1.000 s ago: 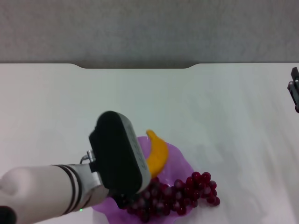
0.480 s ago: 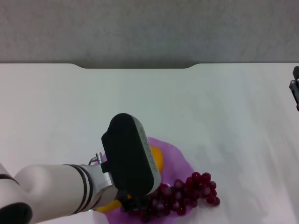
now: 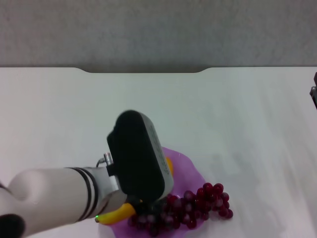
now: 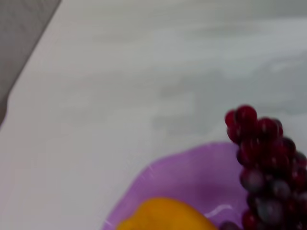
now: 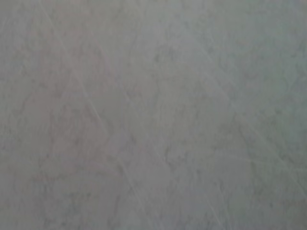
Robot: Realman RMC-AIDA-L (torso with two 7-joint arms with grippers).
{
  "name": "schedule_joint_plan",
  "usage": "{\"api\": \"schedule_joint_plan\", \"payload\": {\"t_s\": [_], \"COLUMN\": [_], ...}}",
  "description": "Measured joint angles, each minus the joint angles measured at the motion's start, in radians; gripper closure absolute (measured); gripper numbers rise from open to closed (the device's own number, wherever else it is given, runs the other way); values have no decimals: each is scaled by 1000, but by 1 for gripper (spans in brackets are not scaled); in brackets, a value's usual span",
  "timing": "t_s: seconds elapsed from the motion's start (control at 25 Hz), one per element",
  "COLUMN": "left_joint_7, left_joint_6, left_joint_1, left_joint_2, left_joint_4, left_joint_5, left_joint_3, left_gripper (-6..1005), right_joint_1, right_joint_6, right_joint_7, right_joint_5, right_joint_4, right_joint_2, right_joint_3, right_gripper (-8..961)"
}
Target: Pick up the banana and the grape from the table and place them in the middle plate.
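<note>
The purple scalloped middle plate (image 3: 187, 166) sits on the white table (image 3: 223, 114) near the front edge. The banana (image 3: 117, 213) lies across it, mostly hidden under my left arm; one yellow end sticks out past the plate's near-left rim and a bit shows by the wrist. The grape bunch (image 3: 200, 202) lies on the plate's right side, hanging over its rim. My left wrist housing (image 3: 138, 158) hovers right over the plate and hides the gripper. The left wrist view shows the banana (image 4: 163, 215), plate (image 4: 192, 172) and grapes (image 4: 264, 158) close below. My right gripper (image 3: 314, 94) is parked at the far right edge.
The table's notched far edge (image 3: 143, 70) runs along the back, with a grey wall behind. The right wrist view shows only the grey wall.
My left arm has moved right, over the banana. The banana has shifted toward the near left, and its end now sticks out past the plate's rim. The grapes and right arm have not moved.
</note>
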Motion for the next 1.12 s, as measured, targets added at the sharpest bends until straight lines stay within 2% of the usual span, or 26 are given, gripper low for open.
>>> {"api": "schedule_joint_plan", "payload": {"t_s": [0.2,0.44,0.68,0.84,0.96,1.12], "left_joint_7": [43,77,68,64,60,54], "left_joint_6": [85,327,547,788,940,1072], "left_joint_1": [89,203,280,352,374,381], "left_joint_2": [0,-2,-3,-4,-3,0], "left_joint_4": [-112,-159,-158,-136,-106,-79], "left_joint_5": [0,-2,-10,-24,-66,-162], "left_joint_3": [-46,-58,-62,-57,-59,-76], "left_gripper": [119,120,122,121,121,122], "right_joint_1": [0,-1,-3,-8,-11,-12], "right_joint_6": [2,29,32,40,42,42], "right_joint_7": [0,5,14,14,14,15], "right_joint_5": [0,0,0,0,0,0], "right_joint_4": [0,0,0,0,0,-1], "right_joint_2": [0,0,0,0,0,0], "right_joint_3": [3,13,16,25,28,30], "right_gripper": [253,253,253,253,253,253]}}
